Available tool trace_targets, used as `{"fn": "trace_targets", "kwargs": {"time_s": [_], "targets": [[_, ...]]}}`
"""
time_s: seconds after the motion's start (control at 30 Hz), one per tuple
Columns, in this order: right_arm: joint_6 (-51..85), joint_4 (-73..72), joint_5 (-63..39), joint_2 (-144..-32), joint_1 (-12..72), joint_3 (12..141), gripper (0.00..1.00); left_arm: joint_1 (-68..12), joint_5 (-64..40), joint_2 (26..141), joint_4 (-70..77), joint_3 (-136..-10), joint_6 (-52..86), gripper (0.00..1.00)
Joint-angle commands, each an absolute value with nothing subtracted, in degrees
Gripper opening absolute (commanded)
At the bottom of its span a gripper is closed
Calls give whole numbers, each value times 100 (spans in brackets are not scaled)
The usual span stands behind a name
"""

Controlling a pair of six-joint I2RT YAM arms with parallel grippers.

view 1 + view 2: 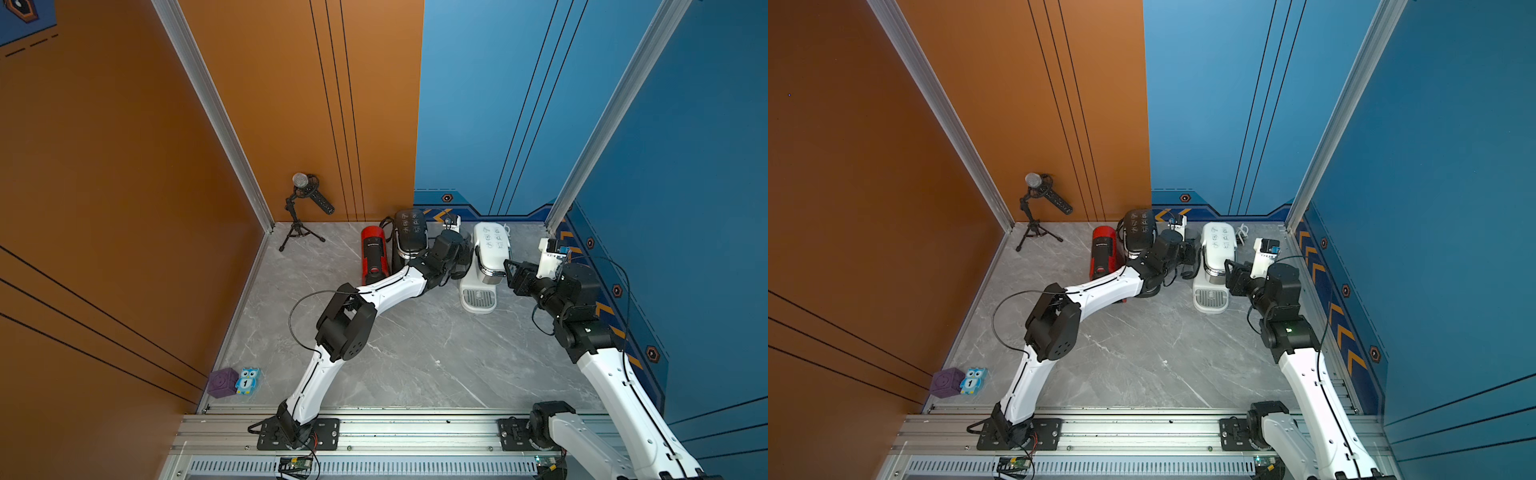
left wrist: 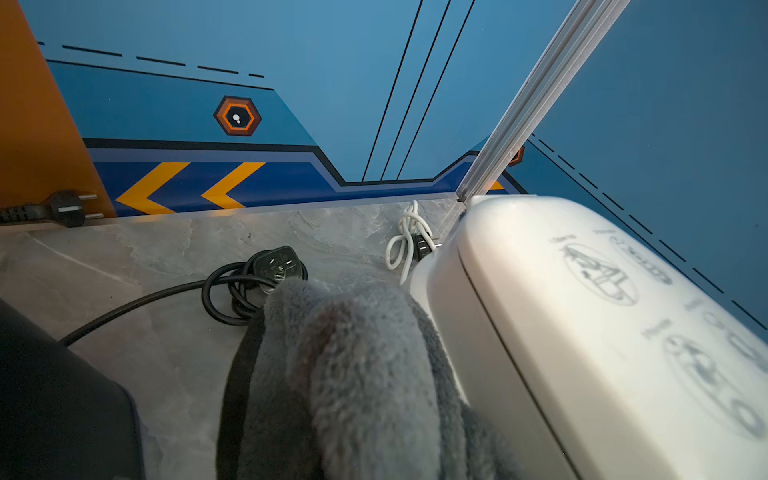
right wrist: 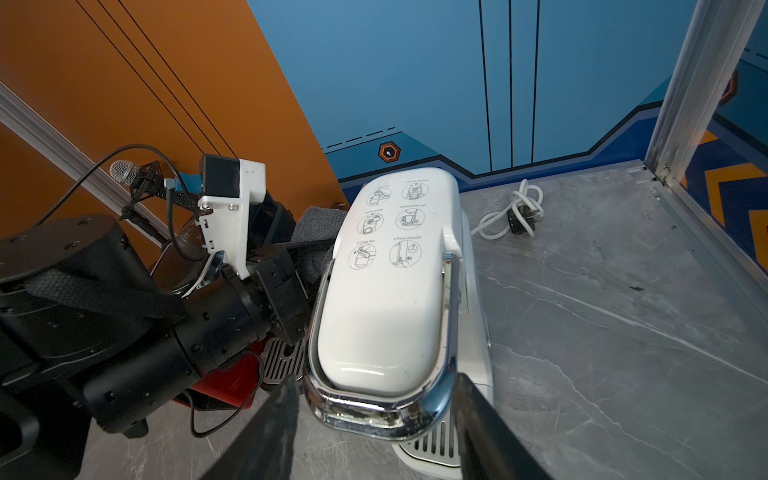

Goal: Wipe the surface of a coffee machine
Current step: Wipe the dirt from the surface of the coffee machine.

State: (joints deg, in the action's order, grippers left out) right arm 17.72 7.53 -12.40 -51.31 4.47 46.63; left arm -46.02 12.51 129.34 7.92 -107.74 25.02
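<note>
White coffee machine [image 1: 490,249] stands near the back wall; everything else is placed off it. L gripper [image 1: 462,259] is closed tight on a grey cloth [image 2: 353,374], w/ the cloth pressed to the machine's left side. R gripper [image 3: 376,386] sits at its front, jaws abt half apart, straddling the chrome lip, and looks clamped on it. Risks:
- Sideways push from the cloth + weak R hold: machine slides or tips to its right.
- Loose cloth end snags the black cord [image 2: 249,286] just behind-left of the machine.
- L arm is squeezed btwn it & the black machine [image 1: 409,232] on its left, so it could knock that one.
</note>
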Motion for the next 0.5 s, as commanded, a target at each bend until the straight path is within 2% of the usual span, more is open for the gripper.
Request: {"fn": "trace_targets", "kwargs": {"time_s": [0.0,0.47], "targets": [[1833,909,-1355,-5050,404,4605,59,-4865,1011,13229,474,-10669,2457,0],[1775,1061,-1170,-4953,361,4565,59,-5228,673,13506,465,-10652,2714,0]]}}
